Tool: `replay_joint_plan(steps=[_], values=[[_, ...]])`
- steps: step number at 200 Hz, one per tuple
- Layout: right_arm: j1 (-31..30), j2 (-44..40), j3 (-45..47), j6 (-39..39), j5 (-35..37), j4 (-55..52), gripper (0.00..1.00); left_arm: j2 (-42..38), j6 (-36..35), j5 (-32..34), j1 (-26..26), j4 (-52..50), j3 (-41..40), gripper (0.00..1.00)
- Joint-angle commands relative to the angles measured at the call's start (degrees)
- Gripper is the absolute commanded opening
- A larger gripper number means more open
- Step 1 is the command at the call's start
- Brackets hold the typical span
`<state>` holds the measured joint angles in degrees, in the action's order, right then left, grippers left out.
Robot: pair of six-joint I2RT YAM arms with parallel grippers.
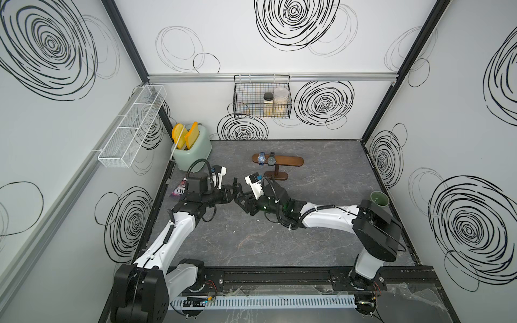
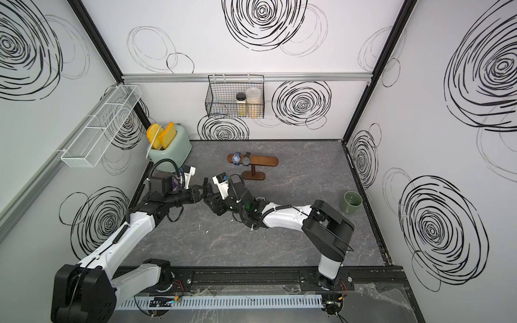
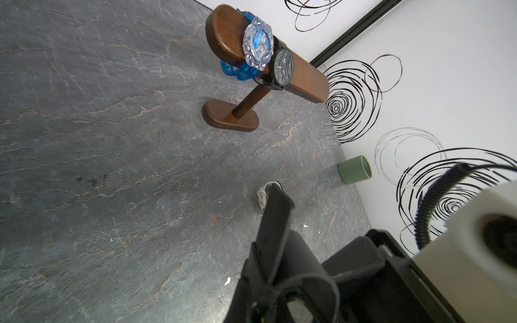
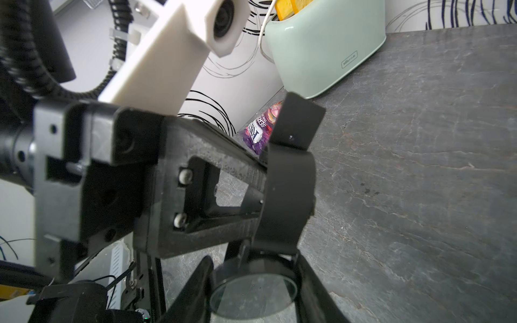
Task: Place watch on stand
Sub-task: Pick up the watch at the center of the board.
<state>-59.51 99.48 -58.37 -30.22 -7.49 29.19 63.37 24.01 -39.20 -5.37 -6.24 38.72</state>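
A black watch hangs between my two grippers at mid-table. My left gripper [image 1: 234, 193] is shut on its strap [image 4: 291, 190], which also shows in the left wrist view as a black band [image 3: 275, 221] rising from the jaws. My right gripper [image 4: 253, 268] has a finger against each side of the round watch case [image 4: 253, 293]. The dark brown stand [image 1: 291, 162] is upright behind the grippers, seen in both top views and in the left wrist view [image 3: 302, 81]. A blue watch [image 1: 261, 158] and a dark watch [image 1: 271, 160] sit on its bar.
A pale green toaster [image 1: 193, 151] with yellow slices stands at the back left, and a purple snack packet [image 1: 179, 190] lies by the left wall. A green cup [image 1: 379, 200] is near the right wall. A black wire basket [image 1: 263, 98] and a white mesh shelf [image 1: 131, 128] hang on the walls.
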Motion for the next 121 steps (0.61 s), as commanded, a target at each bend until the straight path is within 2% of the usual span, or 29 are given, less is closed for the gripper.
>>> replay_joint_plan(steps=[1, 30, 35, 67, 83, 108, 121], values=[[-0.26, -1.68, 0.27, 0.75, 1.26, 1.16, 0.38, 0.24, 0.03, -0.88, -0.3, 1.98, -0.15, 0.01], [-0.17, -3.19, 0.47, 1.72, 3.29, -0.14, 0.35, 0.24, -0.1, -0.66, -0.26, 1.93, -0.06, 0.02], [-0.14, -3.32, 0.37, 1.9, 3.63, -0.49, 0.34, 0.13, -0.1, -0.64, -0.26, 1.93, -0.13, 0.07], [0.52, -3.77, -0.03, 2.52, 5.2, -2.12, 0.33, 0.12, -0.19, -0.93, -0.26, 1.94, -0.16, 0.12], [1.11, -3.68, -0.67, 2.84, 6.14, -3.37, 0.33, -0.09, -0.51, -1.65, -0.24, 2.2, -0.2, 0.21], [2.67, -3.79, -2.07, 3.68, 6.38, -5.7, 0.32, -1.59, -0.67, -1.79, 0.0, 2.88, -0.57, 0.44], [3.76, -4.26, -2.35, 4.0, 6.66, -6.71, 0.32, -2.36, -0.59, -2.08, 0.22, 3.44, -0.88, 0.52]])
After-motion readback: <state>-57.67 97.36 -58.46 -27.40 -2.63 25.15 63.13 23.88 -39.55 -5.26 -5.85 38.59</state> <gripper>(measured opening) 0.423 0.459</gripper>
